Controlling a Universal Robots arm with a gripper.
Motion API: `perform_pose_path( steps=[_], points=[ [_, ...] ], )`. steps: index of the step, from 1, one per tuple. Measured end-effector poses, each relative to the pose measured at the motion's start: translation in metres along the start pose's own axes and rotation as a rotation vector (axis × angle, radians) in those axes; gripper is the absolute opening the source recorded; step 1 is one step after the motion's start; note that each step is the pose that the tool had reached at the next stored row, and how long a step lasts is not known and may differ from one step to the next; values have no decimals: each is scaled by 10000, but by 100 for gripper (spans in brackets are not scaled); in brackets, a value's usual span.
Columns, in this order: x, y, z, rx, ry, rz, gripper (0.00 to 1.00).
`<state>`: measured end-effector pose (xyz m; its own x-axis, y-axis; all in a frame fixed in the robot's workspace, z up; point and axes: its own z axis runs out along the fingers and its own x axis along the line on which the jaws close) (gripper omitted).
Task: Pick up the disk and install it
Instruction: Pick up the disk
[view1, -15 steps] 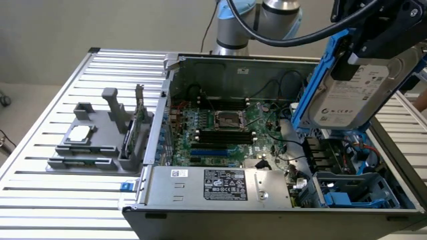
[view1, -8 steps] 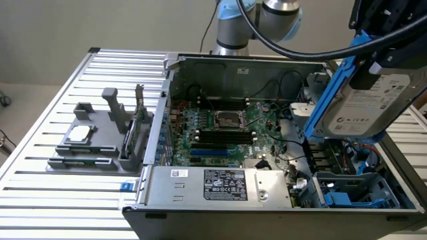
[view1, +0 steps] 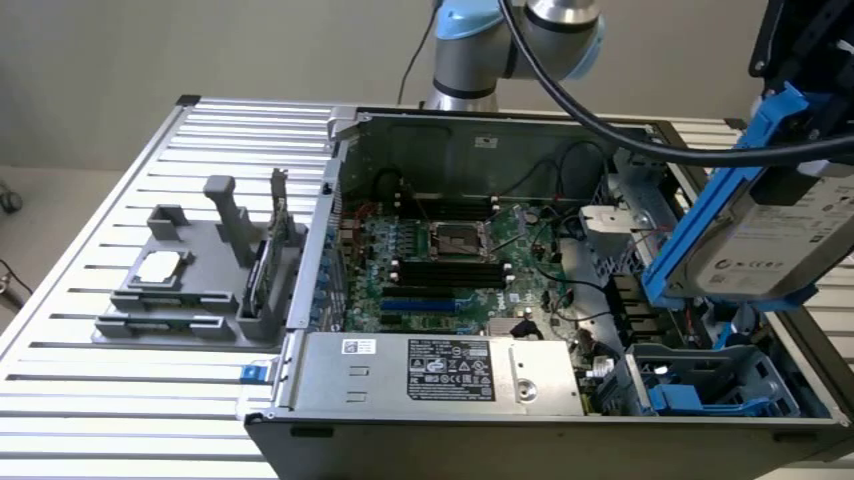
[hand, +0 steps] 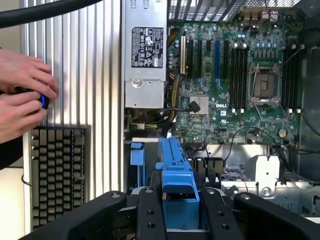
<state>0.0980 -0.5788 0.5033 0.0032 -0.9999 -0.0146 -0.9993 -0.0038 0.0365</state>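
Grips the disk (view1: 781, 235) by its blue carrier, with the fingers (hand: 150, 215) clenched on both sides of the blue frame. Holds it aloft and steeply tilted, with the white label turned toward the exterior camera, over the end of the open case (view1: 350, 140) nearest the edge of the bench (view1: 94, 420) at the exterior view's right. Hangs there above a grey drive cage (view1: 747, 375) with a blue bracket (view1: 681, 395) inside; touching the cage or clear of it, cannot tell. Looks down, in the wrist view, past the carrier onto the green board (hand: 235, 85) and the grey power supply (hand: 145, 55) with its black label. Shares the slatted bench with a grey fixture (view1: 187, 300) near the edge at the exterior view's left, carrying a small silver chip (view1: 156, 266). Takes in, at the bench's edge in the wrist view, a person's hands (hand: 20, 115) closed round a small dark thing with a blue part, near a keyboard (hand: 57, 170)
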Motion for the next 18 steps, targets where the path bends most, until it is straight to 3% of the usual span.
perform_pose_path(
  steps=[7, 18],
  points=[
    [237, -93, 63, -6, -24, -1, 33],
    [269, -133, 261, -5, -32, 12, 33]
  ],
)
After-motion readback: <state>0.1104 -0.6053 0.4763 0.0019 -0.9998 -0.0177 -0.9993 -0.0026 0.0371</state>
